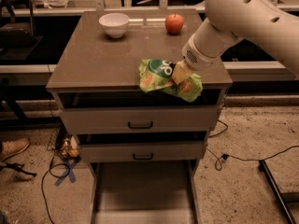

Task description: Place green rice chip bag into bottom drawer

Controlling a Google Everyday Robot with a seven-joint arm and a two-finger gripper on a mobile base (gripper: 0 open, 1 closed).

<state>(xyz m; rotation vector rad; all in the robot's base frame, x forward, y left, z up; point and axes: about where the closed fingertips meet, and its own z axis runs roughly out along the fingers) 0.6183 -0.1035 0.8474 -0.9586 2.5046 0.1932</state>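
Note:
The green rice chip bag (161,76), bright green with orange patches and white lettering, is at the front right edge of the cabinet top (93,64). Part of it hangs over the front edge. My gripper (180,73) comes in from the upper right on the big white arm and is shut on the bag's middle. The bottom drawer (145,190) is pulled open below, a long tray with a flat grey floor. It lies well beneath the bag and a little to its left.
A white bowl (114,24) and a red apple (174,23) sit at the back of the cabinet top. Two drawers with black handles (140,124) are above the open one. Cables (243,158) run across the floor, and a shoe (13,148) is at left.

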